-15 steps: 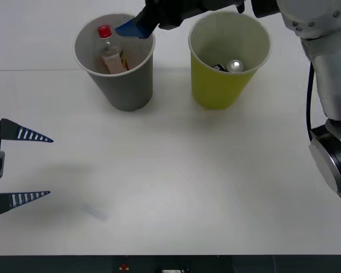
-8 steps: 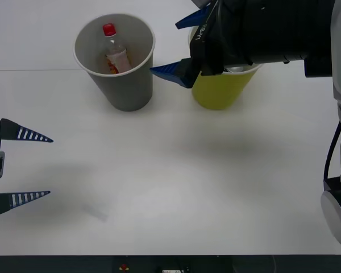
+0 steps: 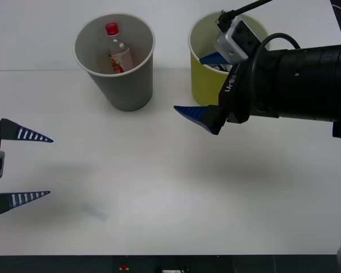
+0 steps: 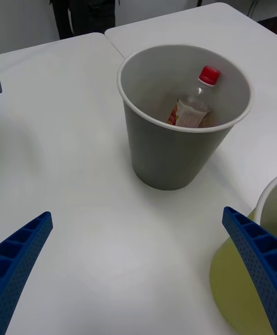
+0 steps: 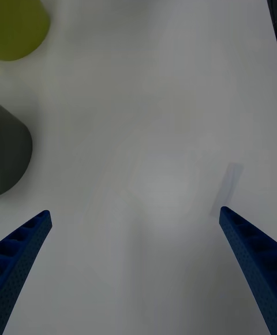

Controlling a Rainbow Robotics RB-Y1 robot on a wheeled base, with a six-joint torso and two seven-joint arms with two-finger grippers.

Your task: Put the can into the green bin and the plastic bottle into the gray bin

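Bottle's in the gray bin!
The plastic bottle (image 3: 116, 50) stands inside the gray bin (image 3: 125, 85); right gripper (image 3: 207, 86) spread wide, empty, before the green bin (image 3: 207, 91); left gripper (image 3: 31, 166) open near the tabletop's (image 3: 159, 187) left edge.

Worktop (image 3: 159, 187): smooth, matt white surface.
Gray bin (image 3: 125, 85): matt paper, pale rim.
Green bin (image 3: 207, 85): matt yellow-green paper.
Plastic bottle (image 3: 117, 54): clear glossy plastic, red cap.
End effector fingers (image 3: 24, 135): ribbed blue plastic.
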